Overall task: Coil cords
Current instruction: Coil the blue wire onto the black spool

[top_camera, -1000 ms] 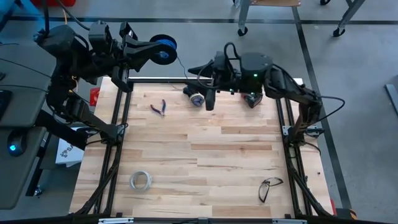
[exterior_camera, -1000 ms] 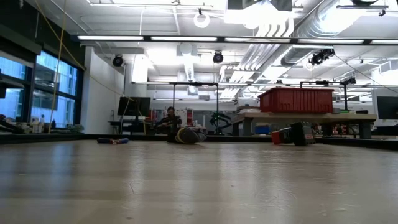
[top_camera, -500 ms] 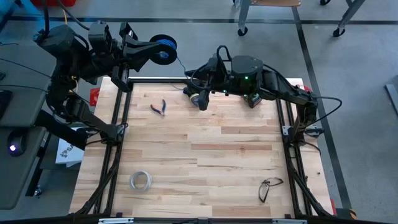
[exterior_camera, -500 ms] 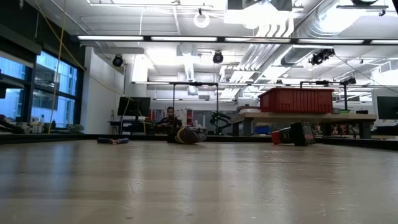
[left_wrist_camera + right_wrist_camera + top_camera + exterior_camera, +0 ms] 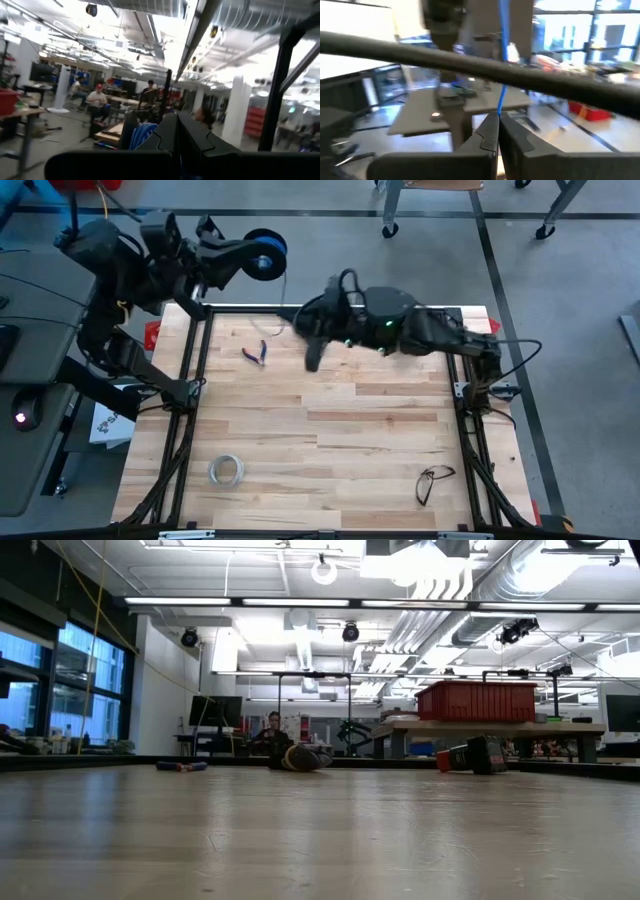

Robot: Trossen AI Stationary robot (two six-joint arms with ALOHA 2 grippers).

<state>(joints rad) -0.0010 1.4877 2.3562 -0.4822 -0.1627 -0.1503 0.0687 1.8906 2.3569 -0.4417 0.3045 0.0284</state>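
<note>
Right end effector (image 5: 498, 131) is pinching the thin blue wire (image 5: 502, 75) between closed fingers; in my right wrist view the strand is rising straight out of the fingertips. From above, that end effector (image 5: 312, 356) is hanging over the wooden surface (image 5: 330, 440) near its far edge, just beside the small pliers (image 5: 256, 353) and well apart from the spool.

Left end effector (image 5: 176, 135) is closed too, and I am holding the dark blue spool (image 5: 264, 256) with it, raised beyond the far left corner of the surface. My left wrist view is showing the blue windings (image 5: 142, 136) pressed against the fingers. I can trace the wire between the spool and the right end effector in the overhead view.

I am judging this wire as very light, limp and slippery. It is likely to slide through a loose pinch, tangle when slack and kink or snap if I am pulling hard. I would grip it close to the spool, keeping only gentle tension, and hold the spool by its rigid rim rather than the windings.

Well away from the spool, near the front of the surface, a whitish ring (image 5: 226, 470) and a pair of glasses (image 5: 433, 481) are lying clear of the work.
</note>
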